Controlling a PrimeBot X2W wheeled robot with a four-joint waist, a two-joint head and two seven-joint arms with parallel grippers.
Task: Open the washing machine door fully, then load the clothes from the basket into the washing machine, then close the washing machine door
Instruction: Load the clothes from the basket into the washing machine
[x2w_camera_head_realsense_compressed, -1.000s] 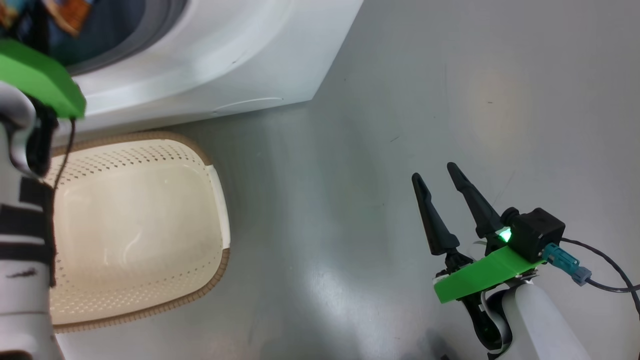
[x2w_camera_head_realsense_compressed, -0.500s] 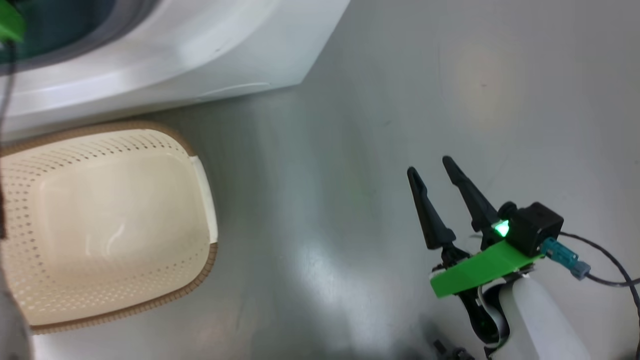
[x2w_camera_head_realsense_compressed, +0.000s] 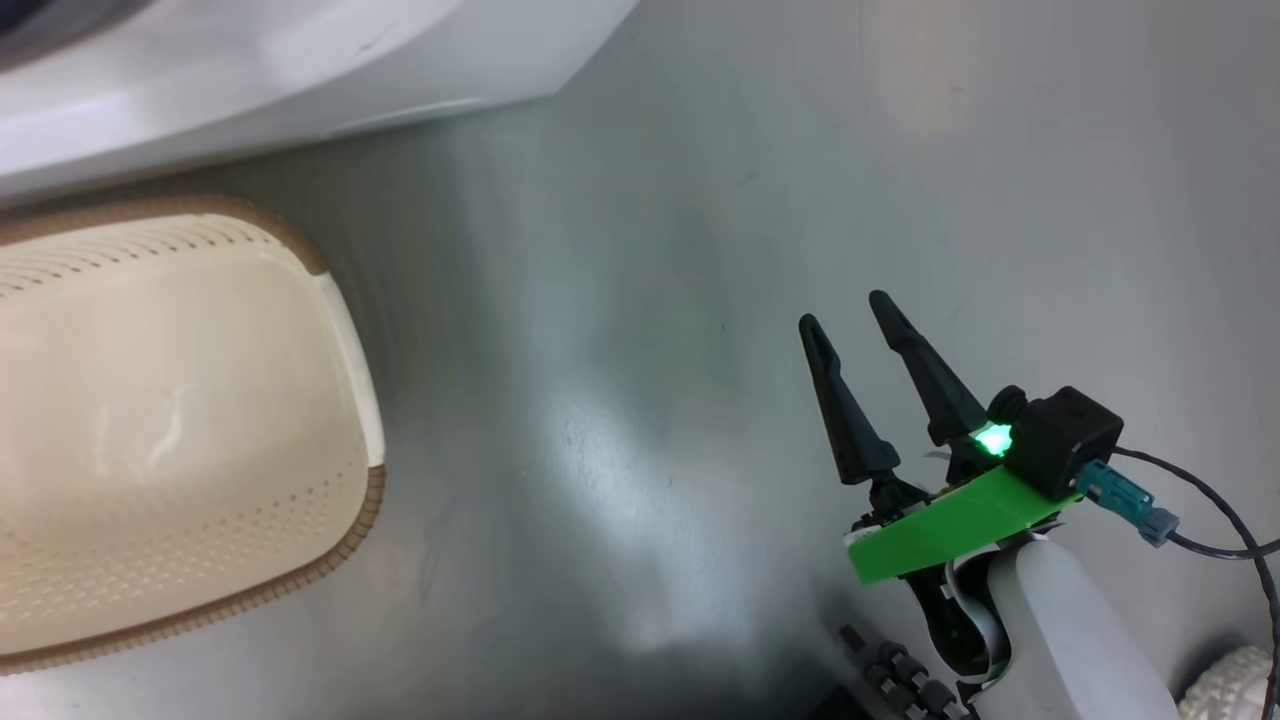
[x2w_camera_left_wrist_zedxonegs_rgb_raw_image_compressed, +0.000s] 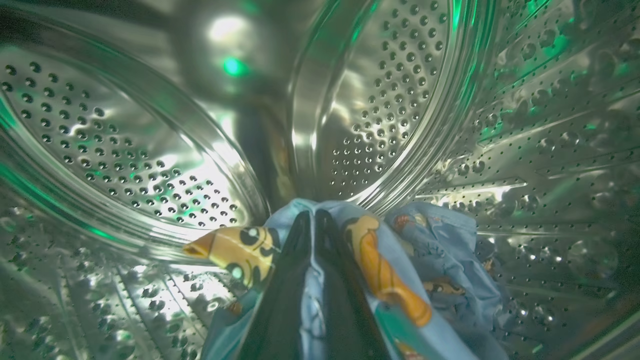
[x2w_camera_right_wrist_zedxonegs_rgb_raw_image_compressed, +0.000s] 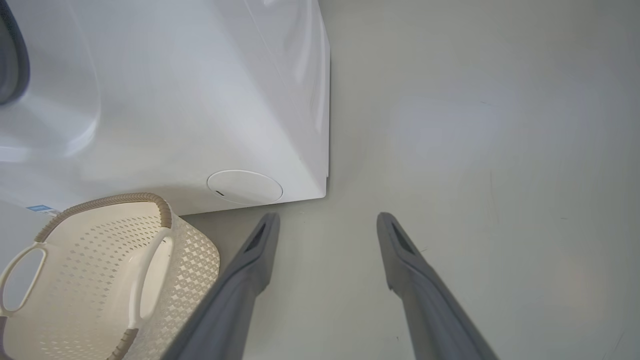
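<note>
In the left wrist view my left gripper (x2w_camera_left_wrist_zedxonegs_rgb_raw_image_compressed: 313, 220) is deep inside the perforated steel drum (x2w_camera_left_wrist_zedxonegs_rgb_raw_image_compressed: 390, 100) of the washing machine (x2w_camera_head_realsense_compressed: 300, 80), shut on the clothes (x2w_camera_left_wrist_zedxonegs_rgb_raw_image_compressed: 400, 270), a light blue bundle with orange-brown prints that drapes around both fingers. The cream basket (x2w_camera_head_realsense_compressed: 170, 420) with its brown rim (x2w_camera_right_wrist_zedxonegs_rgb_raw_image_compressed: 105, 202) stands on the floor in front of the machine's white front (x2w_camera_right_wrist_zedxonegs_rgb_raw_image_compressed: 200, 100), with nothing inside it. My right gripper (x2w_camera_head_realsense_compressed: 845, 310) hovers open over the grey floor, right of the basket, fingers (x2w_camera_right_wrist_zedxonegs_rgb_raw_image_compressed: 260, 245) spread wide with nothing between them. The washing machine door is out of view.
The grey floor (x2w_camera_head_realsense_compressed: 650, 300) stretches between the basket and my right arm. A round white cover (x2w_camera_right_wrist_zedxonegs_rgb_raw_image_compressed: 245, 186) sits low on the machine's front near its right corner. A dark ribbed part (x2w_camera_head_realsense_compressed: 890, 670) and a white textured thing (x2w_camera_head_realsense_compressed: 1235, 685) show at the bottom right.
The head camera has swung right, so the machine and basket slid left in the picture. My left arm with its green mount has left that view. The right gripper stays open.
</note>
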